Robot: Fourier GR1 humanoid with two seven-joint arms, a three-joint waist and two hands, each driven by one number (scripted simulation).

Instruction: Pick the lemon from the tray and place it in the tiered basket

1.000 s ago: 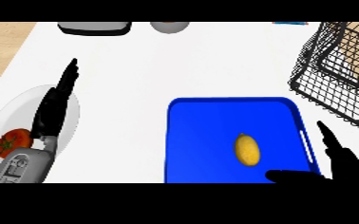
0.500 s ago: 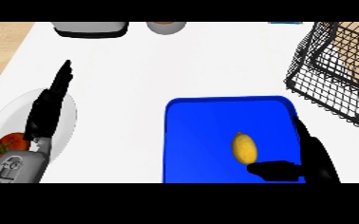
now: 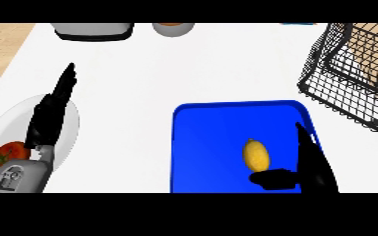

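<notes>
The white counter (image 3: 184, 70) fills the view. On its near right part lies the blue tray (image 3: 214, 140), and beyond the tray's far right corner stands the black wire tiered basket (image 3: 332, 90), apart from it. A white plate (image 3: 15, 122) sits at the left edge with something red (image 3: 9, 151) on it. The left hand (image 3: 48, 117) rests over the plate's right rim, fingers straight and together, pointing away from the robot. The right hand (image 3: 314, 165) is over the tray's near right corner, fingers straight along the tray's right edge and the thumb (image 3: 272, 178) spread out to the left, pinching nothing. The lemon (image 3: 255, 155) lies on the tray's right half, its long axis running nearly straight away from the robot, one tip toward the far edge and the other toward the thumb just beside it; whether they touch cannot be told. At the far edge stand a grey appliance (image 3: 92, 30) and a small bowl (image 3: 173, 28).
</notes>
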